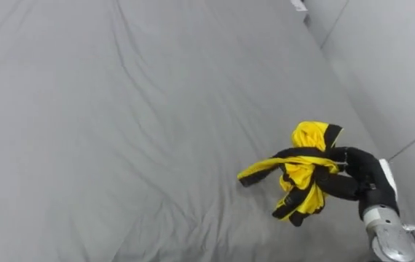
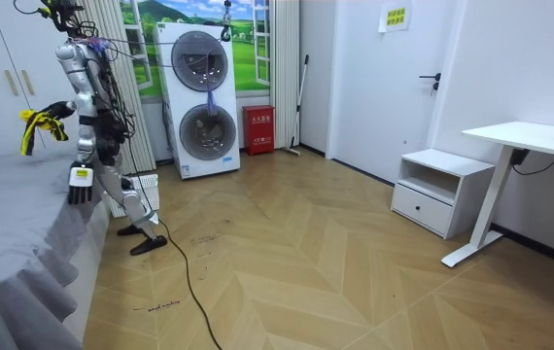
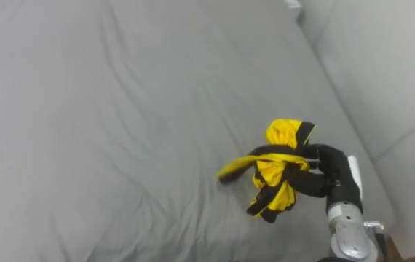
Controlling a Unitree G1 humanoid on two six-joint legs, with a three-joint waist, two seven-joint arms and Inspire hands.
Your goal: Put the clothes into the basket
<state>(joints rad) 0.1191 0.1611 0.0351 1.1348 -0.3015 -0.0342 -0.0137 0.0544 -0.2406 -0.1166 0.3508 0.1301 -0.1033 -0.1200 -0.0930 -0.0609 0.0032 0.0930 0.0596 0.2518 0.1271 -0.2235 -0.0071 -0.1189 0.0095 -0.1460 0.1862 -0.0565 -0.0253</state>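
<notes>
Fingers [image 1: 344, 156] of right hand [image 1: 364, 175] curled round yellow-and-black garment [image 1: 303, 175], held over grey bed [image 1: 120, 109]; risk: dangling ends may snag or slide from the grasp.

The garment [image 1: 303, 171] is thin yellow-and-black cloth, smooth with a faint sheen, crumpled against the matt black plastic of the right hand [image 1: 360, 176], whose wrist looks like dull silvery metal, while the bed sheet [image 1: 120, 109] is matt grey, softly creased fabric and the floor [image 2: 335, 253] is satin-finished wood.
</notes>
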